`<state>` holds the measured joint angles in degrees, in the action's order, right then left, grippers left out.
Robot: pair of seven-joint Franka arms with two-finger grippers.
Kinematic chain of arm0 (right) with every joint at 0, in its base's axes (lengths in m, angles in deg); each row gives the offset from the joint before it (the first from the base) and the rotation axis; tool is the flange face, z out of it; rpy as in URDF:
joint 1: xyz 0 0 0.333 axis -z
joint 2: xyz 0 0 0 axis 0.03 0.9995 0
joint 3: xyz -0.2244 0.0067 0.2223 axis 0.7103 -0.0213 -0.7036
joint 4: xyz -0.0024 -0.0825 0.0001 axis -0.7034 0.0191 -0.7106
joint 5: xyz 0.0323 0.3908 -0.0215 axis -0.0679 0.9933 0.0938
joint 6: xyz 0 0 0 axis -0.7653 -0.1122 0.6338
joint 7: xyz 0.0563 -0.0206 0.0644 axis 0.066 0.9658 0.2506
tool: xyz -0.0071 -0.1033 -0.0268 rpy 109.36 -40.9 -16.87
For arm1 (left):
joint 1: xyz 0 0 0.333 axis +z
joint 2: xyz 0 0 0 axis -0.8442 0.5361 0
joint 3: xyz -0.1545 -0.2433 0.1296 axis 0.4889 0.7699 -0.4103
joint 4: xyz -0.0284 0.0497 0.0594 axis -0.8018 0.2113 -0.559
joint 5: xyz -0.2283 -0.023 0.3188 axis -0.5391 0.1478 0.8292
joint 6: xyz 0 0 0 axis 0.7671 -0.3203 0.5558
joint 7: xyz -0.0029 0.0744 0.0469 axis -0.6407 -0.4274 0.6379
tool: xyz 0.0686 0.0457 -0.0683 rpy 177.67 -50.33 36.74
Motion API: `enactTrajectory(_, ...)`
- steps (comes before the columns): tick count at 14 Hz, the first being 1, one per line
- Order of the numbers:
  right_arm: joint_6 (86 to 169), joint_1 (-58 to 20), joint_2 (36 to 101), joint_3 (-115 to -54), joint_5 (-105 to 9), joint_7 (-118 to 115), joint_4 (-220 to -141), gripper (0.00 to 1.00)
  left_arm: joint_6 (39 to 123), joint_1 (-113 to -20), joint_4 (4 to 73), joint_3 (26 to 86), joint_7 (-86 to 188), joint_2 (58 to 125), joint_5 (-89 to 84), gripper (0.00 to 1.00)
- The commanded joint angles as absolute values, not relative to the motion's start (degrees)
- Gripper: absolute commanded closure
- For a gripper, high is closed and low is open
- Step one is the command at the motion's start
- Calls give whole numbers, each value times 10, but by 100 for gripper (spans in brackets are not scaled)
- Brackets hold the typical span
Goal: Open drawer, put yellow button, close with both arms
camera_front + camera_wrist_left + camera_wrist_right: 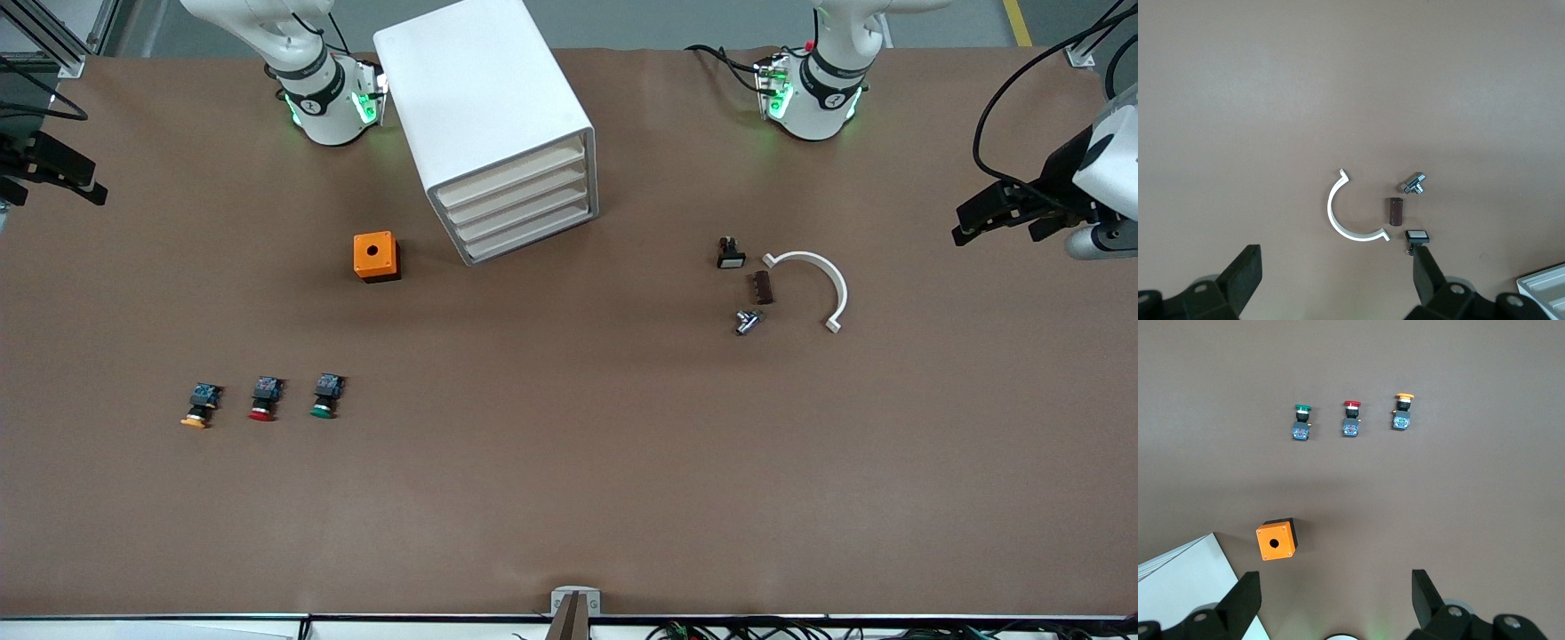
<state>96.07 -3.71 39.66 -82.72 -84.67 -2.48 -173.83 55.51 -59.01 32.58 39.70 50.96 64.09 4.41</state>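
The yellow button lies on the brown table near the right arm's end, at the end of a row of three buttons; it also shows in the right wrist view. The white drawer cabinet stands between the arm bases, its drawers all shut. My right gripper hangs open and empty high over the table's edge at its own end, and its wrist view shows nothing between the jaws. My left gripper hangs open and empty over its own end; its jaws stand wide in the left wrist view.
A red button and a green button lie beside the yellow one. An orange box with a hole sits by the cabinet. A white curved clip, a small black switch, a brown piece and a metal part lie toward the left arm's end.
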Motion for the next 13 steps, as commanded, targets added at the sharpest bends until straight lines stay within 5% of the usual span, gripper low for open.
enactTrajectory(1, 961, -28, 382, -836, -853, -18, -1752, 0, 543, -593, 311, 396, 508, 649, 54, 0)
enactTrajectory(13, 960, -28, 383, -836, -853, -18, -1752, 0, 543, -581, 314, 385, 513, 685, 52, 0)
